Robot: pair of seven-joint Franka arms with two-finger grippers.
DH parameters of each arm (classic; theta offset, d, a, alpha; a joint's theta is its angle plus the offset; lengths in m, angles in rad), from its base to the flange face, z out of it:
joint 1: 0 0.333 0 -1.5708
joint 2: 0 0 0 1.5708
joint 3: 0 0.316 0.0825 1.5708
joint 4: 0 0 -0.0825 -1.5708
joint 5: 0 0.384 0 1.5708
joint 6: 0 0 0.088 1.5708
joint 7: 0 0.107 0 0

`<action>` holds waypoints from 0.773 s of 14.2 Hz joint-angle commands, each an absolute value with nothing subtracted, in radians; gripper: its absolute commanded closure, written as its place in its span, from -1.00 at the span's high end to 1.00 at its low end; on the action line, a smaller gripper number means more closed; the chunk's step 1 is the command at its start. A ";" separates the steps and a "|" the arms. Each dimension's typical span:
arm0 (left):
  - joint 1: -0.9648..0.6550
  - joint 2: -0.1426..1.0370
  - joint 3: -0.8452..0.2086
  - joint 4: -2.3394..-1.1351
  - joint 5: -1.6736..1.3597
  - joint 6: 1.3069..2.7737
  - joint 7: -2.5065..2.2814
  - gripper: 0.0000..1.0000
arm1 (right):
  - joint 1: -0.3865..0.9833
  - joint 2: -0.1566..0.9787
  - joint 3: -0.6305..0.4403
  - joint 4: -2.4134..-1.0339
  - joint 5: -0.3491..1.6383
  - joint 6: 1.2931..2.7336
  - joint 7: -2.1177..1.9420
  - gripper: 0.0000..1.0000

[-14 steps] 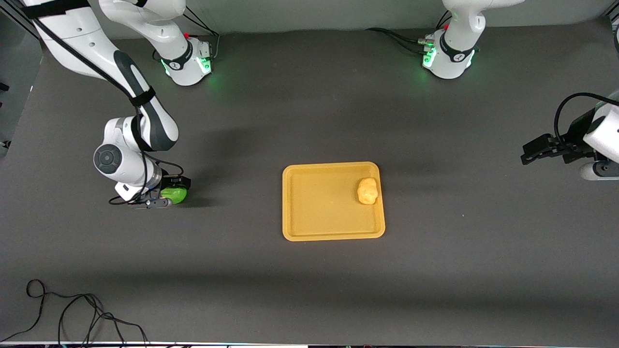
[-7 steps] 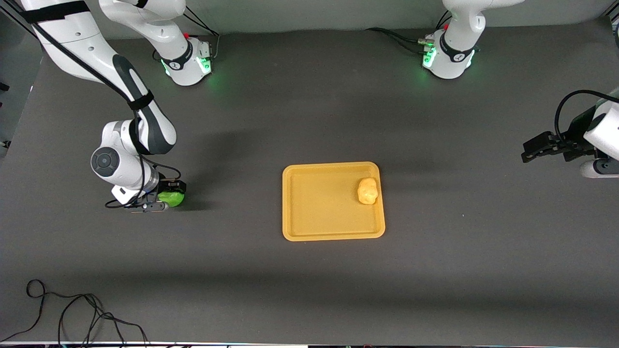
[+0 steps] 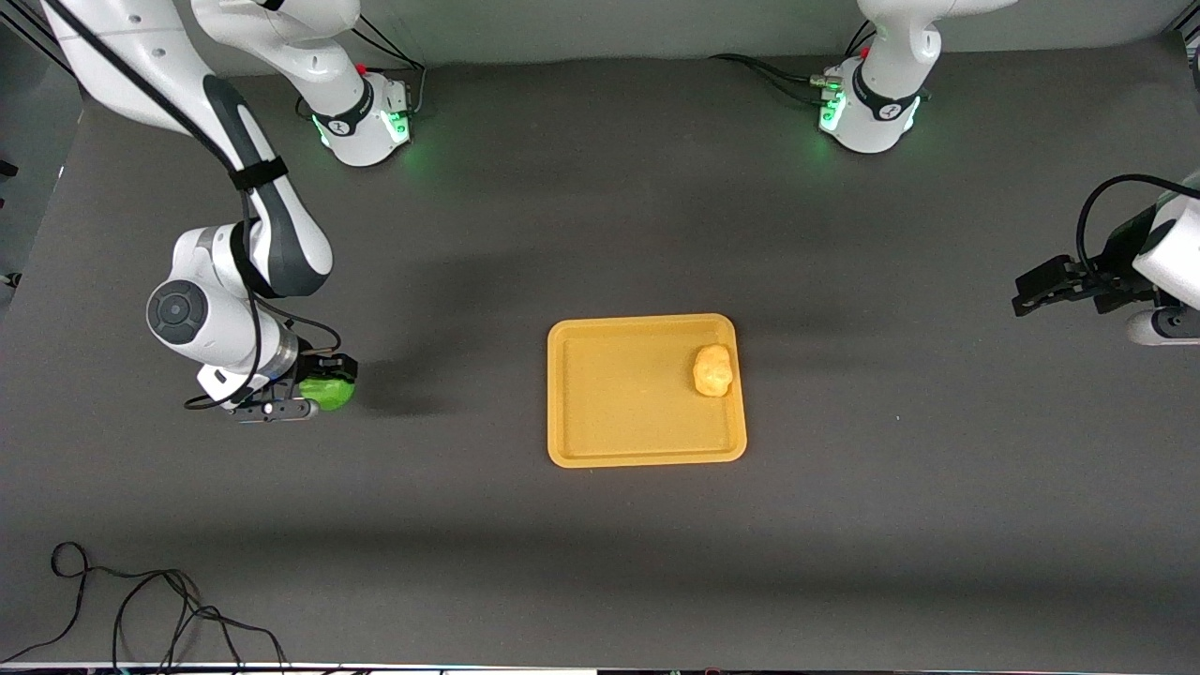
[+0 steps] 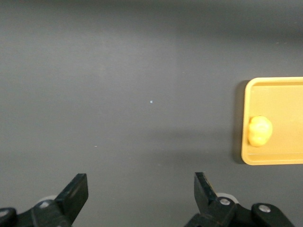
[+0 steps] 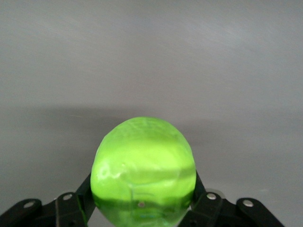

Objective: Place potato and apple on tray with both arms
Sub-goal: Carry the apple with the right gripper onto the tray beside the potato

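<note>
Grey table point(image 3: 600, 234): right gripper point(image 3: 314, 392) grips apple point(image 3: 327, 393); potato point(image 3: 712, 369) on tray point(image 3: 619, 450)

glossy smooth apple point(image 5: 143, 170), bumpy potato point(image 3: 712, 369), matt plastic tray point(image 3: 647, 457)

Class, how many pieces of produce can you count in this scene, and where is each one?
2. The potato lies on the tray, by the rim toward the left arm's end. The apple is clamped in the right gripper. Nothing seems hidden.

Dark table point(image 3: 600, 562) (tray point(image 3: 619, 457), loose cable point(image 3: 141, 609))
</note>
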State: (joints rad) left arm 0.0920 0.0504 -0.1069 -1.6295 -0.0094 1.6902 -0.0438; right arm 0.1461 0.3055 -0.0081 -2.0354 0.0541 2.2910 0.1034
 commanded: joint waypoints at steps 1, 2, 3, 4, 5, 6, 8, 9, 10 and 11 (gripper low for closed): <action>0.104 0.025 -0.118 -1.661 0.035 1.706 -0.040 1.00 | 0.277 0.345 -0.011 -1.880 0.182 2.214 0.227 -0.01; 0.104 0.023 -0.118 -1.660 0.035 1.703 -0.037 1.00 | 0.337 0.376 -0.012 -1.824 0.211 2.214 0.297 -0.01; 0.104 0.021 -0.118 -1.660 0.038 1.698 -0.032 1.00 | 0.385 0.409 -0.012 -1.769 0.222 2.214 0.392 -0.01; 0.104 0.021 -0.118 -1.660 0.040 1.695 -0.031 1.00 | 0.431 0.446 -0.012 -1.706 0.222 2.215 0.496 -0.01; 0.104 0.021 -0.118 -1.660 0.038 1.695 -0.029 1.00 | 0.469 0.489 -0.012 -1.633 0.222 2.214 0.573 -0.01; 0.106 0.021 -0.117 -1.657 0.034 1.697 -0.029 1.00 | 0.500 0.526 -0.012 -1.576 0.222 2.214 0.619 -0.01; 0.101 0.021 -0.118 -1.657 0.032 1.698 -0.029 1.00 | 0.557 0.618 -0.011 -1.469 0.222 2.215 0.710 -0.01; 0.103 0.021 -0.118 -1.657 0.032 1.697 -0.029 1.00 | 0.598 0.691 -0.011 -1.395 0.219 2.215 0.754 -0.01; 0.101 0.023 -0.118 -1.657 0.034 1.695 -0.025 1.00 | 0.633 0.763 -0.012 -1.314 0.212 2.218 0.800 -0.01; 0.103 0.021 -0.118 -1.658 0.034 1.692 -0.008 1.00 | 0.655 0.844 -0.012 -1.219 0.210 2.223 0.840 -0.01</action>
